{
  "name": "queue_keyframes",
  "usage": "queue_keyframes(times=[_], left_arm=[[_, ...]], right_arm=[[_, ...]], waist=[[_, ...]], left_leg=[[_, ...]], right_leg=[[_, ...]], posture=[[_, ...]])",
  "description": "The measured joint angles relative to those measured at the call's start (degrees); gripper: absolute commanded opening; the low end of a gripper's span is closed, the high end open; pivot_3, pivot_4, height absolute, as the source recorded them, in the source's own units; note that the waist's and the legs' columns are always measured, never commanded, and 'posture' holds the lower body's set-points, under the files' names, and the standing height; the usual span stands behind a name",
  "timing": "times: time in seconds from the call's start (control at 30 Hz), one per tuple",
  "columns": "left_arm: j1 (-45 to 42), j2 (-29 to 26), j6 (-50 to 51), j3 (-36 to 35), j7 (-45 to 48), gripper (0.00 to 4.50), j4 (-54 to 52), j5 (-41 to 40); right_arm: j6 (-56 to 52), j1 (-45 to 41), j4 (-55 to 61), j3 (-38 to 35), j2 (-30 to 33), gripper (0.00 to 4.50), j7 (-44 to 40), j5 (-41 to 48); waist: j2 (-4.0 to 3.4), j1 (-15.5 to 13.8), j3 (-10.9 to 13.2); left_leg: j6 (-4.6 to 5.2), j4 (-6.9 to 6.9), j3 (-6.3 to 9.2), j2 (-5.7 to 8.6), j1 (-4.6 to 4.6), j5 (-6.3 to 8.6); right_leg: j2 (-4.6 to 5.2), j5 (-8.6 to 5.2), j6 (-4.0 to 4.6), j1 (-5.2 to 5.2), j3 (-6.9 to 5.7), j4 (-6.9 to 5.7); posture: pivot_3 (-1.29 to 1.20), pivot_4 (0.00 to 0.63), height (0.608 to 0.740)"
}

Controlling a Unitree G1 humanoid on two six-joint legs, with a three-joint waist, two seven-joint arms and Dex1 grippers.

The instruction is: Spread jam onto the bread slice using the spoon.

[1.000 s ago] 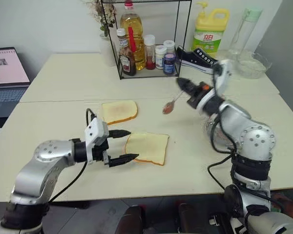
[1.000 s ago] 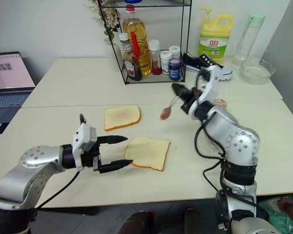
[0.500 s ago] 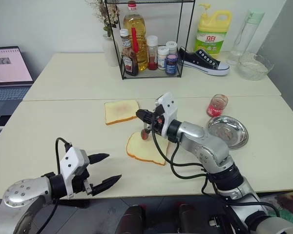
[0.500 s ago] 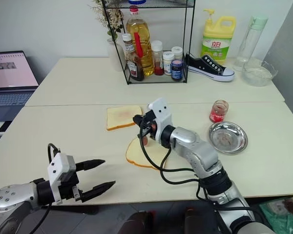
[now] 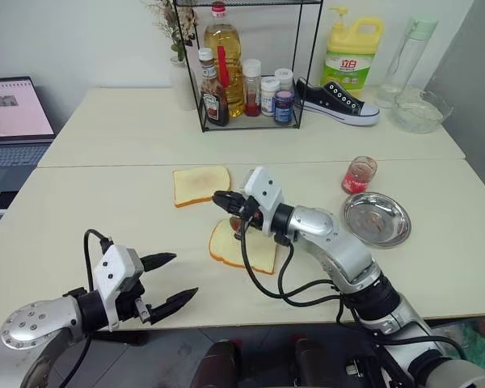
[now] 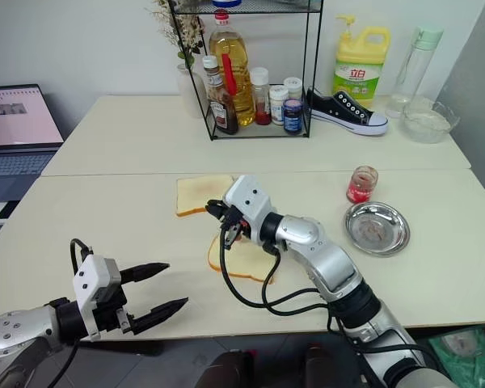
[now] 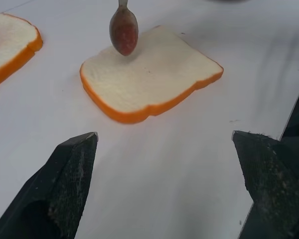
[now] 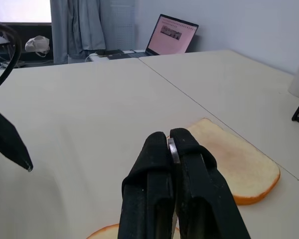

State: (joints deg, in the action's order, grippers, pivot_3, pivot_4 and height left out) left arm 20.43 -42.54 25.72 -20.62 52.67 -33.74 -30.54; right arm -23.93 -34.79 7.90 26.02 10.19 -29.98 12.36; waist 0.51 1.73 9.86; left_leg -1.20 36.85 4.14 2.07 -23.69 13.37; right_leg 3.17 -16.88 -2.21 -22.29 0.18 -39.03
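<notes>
The spoon (image 7: pixel 123 31), bowl red with jam, is clamped in the right hand (image 5: pixel 224 200) and hangs over the slice's (image 5: pixel 244 247) far edge. Spreading is judged next: lowering and dragging. The left hand (image 5: pixel 168 280) is held apart, nearby.

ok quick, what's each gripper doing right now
Left gripper: open, holding nothing, near the front edge of the table.
Right gripper: shut on the spoon, its bowl over the bread slice.
</notes>
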Motion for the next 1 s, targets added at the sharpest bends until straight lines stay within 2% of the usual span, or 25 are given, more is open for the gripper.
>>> queue_keyframes(times=[0.43,1.0], left_arm=[[-0.83,0.0,0.05,0.18,-0.73,4.5,0.0,-0.01],[-2.72,-0.09,0.1,0.47,-0.5,4.5,0.18,-0.01]], right_arm=[[1.65,0.04,0.94,0.02,-0.31,0.02,-2.73,-3.35],[0.5,1.19,0.38,-0.65,-3.65,0.02,-3.46,-2.8]], waist=[[0.0,0.01,0.0],[0.0,0.02,0.0]], left_leg=[[-0.01,0.0,0.01,0.0,0.0,0.0],[-0.02,0.0,0.01,-0.01,0.01,0.0]], right_leg=[[0.01,0.0,0.0,0.0,0.0,0.0],[0.01,0.0,0.01,0.0,0.0,0.0]], posture=[[0.0,0.15,0.74],[0.0,0.15,0.74]])
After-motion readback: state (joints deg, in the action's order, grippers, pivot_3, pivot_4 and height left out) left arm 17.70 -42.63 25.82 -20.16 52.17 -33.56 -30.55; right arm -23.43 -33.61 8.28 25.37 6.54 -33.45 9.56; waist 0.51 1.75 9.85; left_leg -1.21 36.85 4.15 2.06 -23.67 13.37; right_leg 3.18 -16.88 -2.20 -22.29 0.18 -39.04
